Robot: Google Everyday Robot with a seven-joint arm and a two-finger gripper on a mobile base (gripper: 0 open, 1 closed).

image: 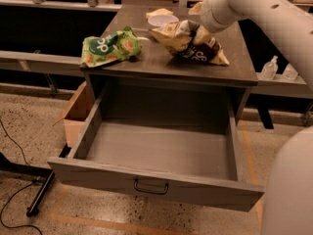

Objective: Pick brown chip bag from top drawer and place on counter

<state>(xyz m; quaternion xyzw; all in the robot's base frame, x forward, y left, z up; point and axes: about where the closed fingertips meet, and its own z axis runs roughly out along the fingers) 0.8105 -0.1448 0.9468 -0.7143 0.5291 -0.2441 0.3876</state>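
The brown chip bag (194, 47) lies crumpled on the counter (161, 65), its cream end pointing left and its dark end right. My gripper (189, 31) comes in from the upper right on the white arm and is opening over the bag's bunched top middle. The top drawer (151, 176) stands pulled fully open below the counter, its grey inside bare, with a small dark bar handle (150, 186) on the front panel.
A green chip bag (108, 45) lies on the counter's left front corner. A white bowl (163, 19) sits behind the brown bag. A cardboard box (77, 112) stands left of the drawer. Bottles (270, 67) stand on a ledge at right. A stand leg and cables cross the floor at left.
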